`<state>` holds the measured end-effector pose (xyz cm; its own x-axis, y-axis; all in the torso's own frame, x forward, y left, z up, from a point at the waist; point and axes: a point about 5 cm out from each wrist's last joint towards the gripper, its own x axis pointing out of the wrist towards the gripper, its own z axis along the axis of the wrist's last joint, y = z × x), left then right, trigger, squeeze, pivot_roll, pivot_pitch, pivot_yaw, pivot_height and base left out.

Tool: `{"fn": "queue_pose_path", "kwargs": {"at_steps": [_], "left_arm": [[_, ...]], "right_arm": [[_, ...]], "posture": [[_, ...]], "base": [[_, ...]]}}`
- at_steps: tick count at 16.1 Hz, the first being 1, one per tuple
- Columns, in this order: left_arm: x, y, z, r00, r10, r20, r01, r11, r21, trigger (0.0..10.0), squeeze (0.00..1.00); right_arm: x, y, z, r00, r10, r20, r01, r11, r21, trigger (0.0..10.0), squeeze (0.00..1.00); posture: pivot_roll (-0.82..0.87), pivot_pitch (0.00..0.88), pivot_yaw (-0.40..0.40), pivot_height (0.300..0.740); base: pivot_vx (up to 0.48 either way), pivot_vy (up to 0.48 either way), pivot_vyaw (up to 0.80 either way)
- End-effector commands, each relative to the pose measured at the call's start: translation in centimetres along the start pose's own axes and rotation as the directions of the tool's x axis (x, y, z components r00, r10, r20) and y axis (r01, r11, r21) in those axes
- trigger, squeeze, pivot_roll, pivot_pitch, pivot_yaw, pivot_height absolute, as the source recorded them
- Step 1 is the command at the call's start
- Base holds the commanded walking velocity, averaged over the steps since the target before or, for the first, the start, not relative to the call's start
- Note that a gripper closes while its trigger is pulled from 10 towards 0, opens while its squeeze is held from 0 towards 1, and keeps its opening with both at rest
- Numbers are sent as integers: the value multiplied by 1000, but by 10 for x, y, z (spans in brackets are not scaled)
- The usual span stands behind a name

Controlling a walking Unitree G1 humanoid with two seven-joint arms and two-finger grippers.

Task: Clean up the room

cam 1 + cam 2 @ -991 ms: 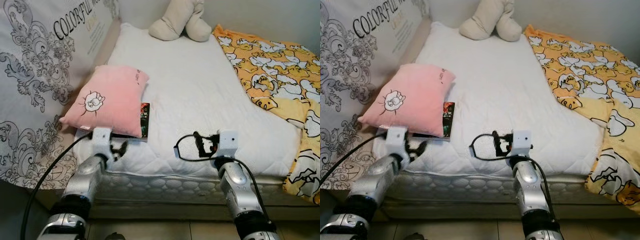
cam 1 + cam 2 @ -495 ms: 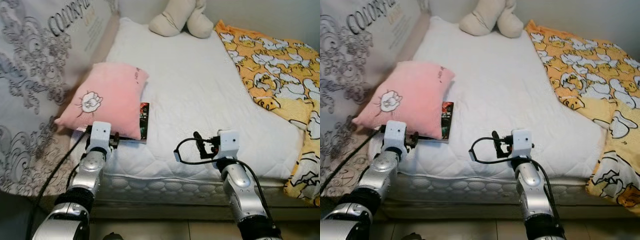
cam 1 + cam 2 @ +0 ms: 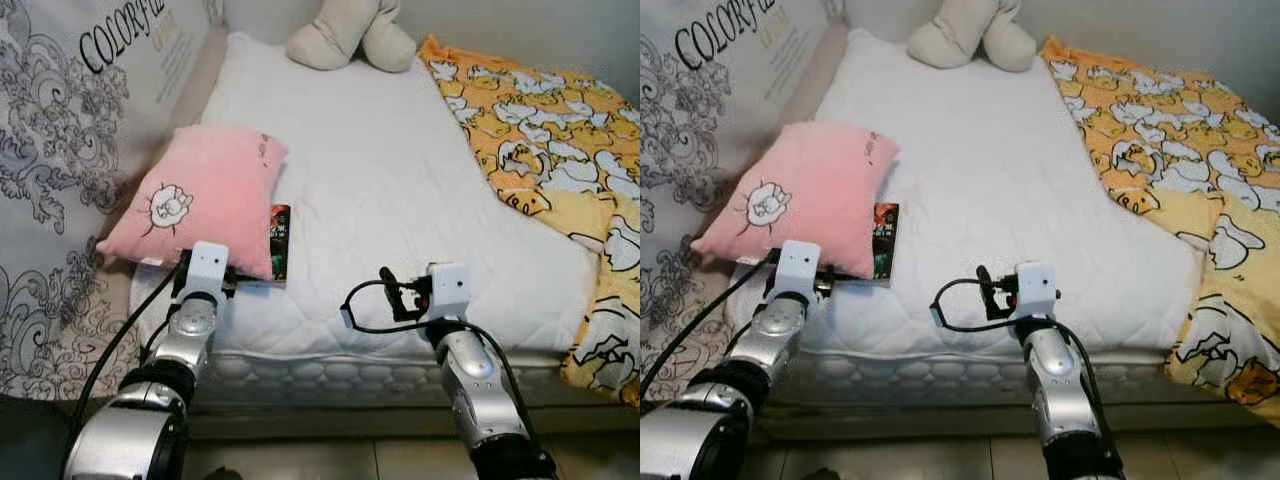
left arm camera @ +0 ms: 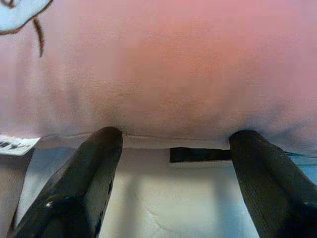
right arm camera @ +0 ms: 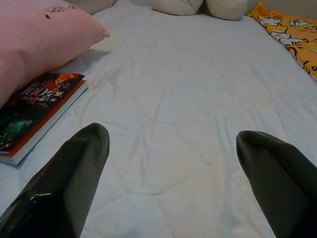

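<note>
Left gripper (image 4: 171,163): your 2 fingers are gaping just beneath the pink pillow (image 3: 195,210), lining up a grab.
Right gripper (image 5: 171,183): released, hovering over mattress (image 5: 188,99).

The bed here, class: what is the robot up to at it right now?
The robot stands at the foot of the bed, tidying up. Its left gripper, fingers open, is at the near edge of the pink pillow, which lies over part of a book. The right gripper hovers open over the bare white mattress, holding nothing. A beige plush toy sits at the far end, a duck-print blanket along the right.
</note>
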<state>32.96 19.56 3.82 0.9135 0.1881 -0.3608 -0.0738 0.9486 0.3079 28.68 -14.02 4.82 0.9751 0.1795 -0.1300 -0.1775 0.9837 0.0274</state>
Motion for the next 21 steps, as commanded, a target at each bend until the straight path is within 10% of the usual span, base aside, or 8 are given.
{"fn": "queue_pose_path", "kwargs": {"at_steps": [1,14,17,21], "left_arm": [[2,1,5,1000,23,-6,-23,1000,-8,10000,0],[-18,-14,39,937,-7,350,-14,998,57,10000,0],[-18,3,22,967,58,247,-81,993,83,10000,0],[-13,26,70,891,106,441,-213,956,202,10000,0]], "right_arm": [[-3,-5,2,1000,-17,5,17,1000,-15,10000,0],[-5,7,12,997,45,58,-43,998,-43,10000,0],[-3,9,12,997,63,52,-61,997,-45,10000,0],[1,9,16,996,60,62,-57,998,-39,10000,0]], "posture": [[38,0,-99,740],[88,0,-93,740],[96,0,-94,740],[95,0,-94,740]], "base": [[0,0,0],[0,0,0],[0,0,0],[0,0,0]]}}
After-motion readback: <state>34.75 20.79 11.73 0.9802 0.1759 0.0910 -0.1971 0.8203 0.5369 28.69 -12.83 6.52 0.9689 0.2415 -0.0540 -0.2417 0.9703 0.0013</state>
